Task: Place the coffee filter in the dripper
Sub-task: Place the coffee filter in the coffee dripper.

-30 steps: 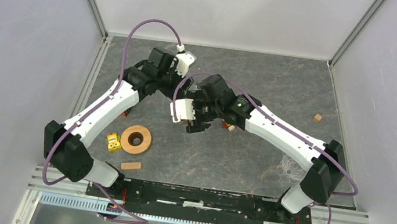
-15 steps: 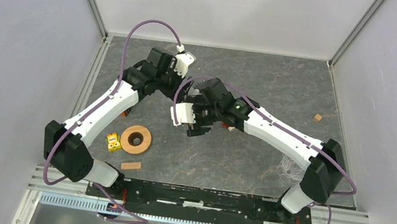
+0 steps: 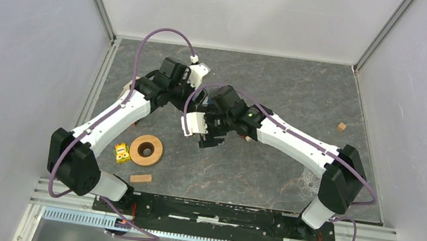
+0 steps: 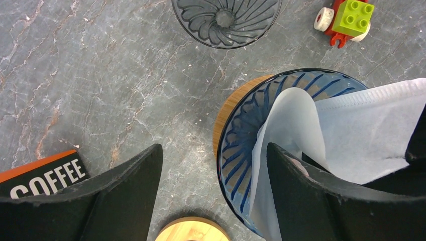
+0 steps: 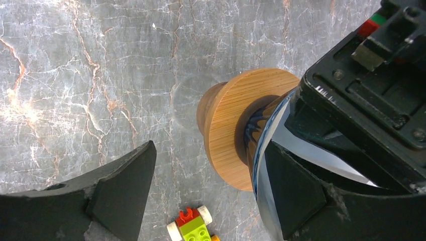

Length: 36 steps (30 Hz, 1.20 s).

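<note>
On the grey marbled table (image 4: 100,75), the white coffee filter (image 4: 351,135) lay partly inside the blue dripper (image 4: 241,130), spilling over its rim. The left gripper (image 4: 213,150) and right gripper (image 5: 210,148) stood with jaws apart, gripping nothing. Pressing the paper down looked the likely next move.

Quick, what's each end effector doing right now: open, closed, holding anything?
Left end effector: open, clamping nothing, touching the coffee filter.
Right end effector: open, holding nothing, right beside the dripper.
</note>
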{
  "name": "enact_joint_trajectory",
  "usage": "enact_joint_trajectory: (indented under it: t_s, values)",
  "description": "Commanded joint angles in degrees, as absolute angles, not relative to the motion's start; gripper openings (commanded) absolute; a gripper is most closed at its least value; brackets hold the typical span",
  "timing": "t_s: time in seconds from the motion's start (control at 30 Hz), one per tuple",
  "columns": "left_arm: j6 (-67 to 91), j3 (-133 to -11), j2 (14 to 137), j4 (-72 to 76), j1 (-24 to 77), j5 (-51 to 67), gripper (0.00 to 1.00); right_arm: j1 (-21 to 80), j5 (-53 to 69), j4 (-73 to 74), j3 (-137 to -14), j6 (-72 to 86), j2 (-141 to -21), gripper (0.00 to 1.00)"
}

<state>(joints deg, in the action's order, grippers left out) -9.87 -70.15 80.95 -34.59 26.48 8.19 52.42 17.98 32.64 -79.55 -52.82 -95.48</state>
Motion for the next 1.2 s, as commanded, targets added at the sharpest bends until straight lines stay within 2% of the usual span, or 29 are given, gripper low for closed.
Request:
enact_joint_trajectory:
  t_s: [0.0,0.3,0.6,0.9,1.17]
  values:
    - [-11.83,-69.52,80.77,-31.99,26.28,9.81,0.82,52.34,18.91,32.65,-79.63,-53.09,-96.73,0.86]
    - [-12.65,-69.3,80.72,-31.9,26.35,8.68,0.82,52.29,17.72,33.57,-82.31,-52.92,-97.39,0.88]
    - [-13.08,-70.75,80.25,-32.52,26.02,7.73,0.82,51.54,16.62,34.1,-85.25,-51.11,-92.73,0.93]
    - [-12.91,-71.35,80.13,-32.69,25.84,7.99,0.82,49.24,18.01,31.48,-80.9,-49.16,-86.53,0.96]
    - [-11.82,-72.71,79.99,-33.09,25.84,8.79,0.83,48.67,20.81,31.73,-80.69,-48.34,-85.63,0.96]
